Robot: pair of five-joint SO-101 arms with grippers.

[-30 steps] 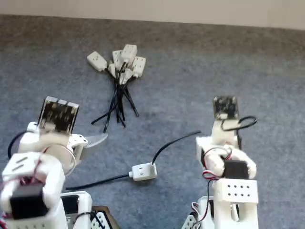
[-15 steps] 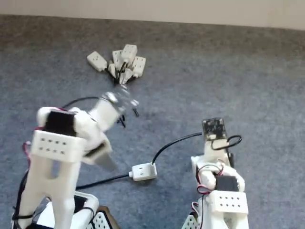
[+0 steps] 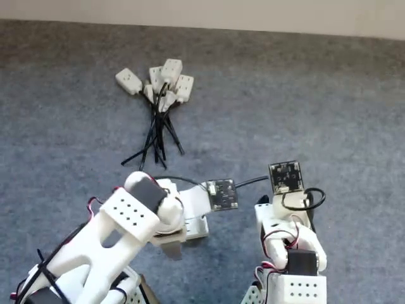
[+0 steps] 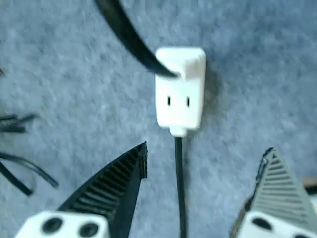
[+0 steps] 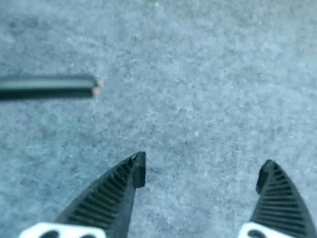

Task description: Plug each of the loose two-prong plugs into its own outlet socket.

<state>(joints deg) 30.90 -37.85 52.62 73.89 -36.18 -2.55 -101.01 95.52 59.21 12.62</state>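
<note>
A white outlet socket [image 4: 179, 94] with two slots on its face lies on the grey carpet, a black cord running from each end. My left gripper [image 4: 206, 148] hovers open just short of it, and the near cord [image 4: 179, 188] passes between its fingers. In the high view the left arm [image 3: 136, 218] reaches across and covers most of that socket [image 3: 197, 228]. My right gripper [image 5: 204, 159] is open over bare carpet, with a cut black cord end [image 5: 91, 87] lying ahead of it. A bunch of white plugs and sockets [image 3: 161, 81] with black cords lies at the back.
The black cords [image 3: 158, 136] of the bunch fan out toward the middle of the carpet. The right arm [image 3: 288, 215] stands at the front right, close beside the left arm's wrist board [image 3: 221, 195]. Open carpet lies to the back right.
The left arm has swung from the front left across to the middle and now hangs over the single socket. The right arm has drawn back a little toward the front.
</note>
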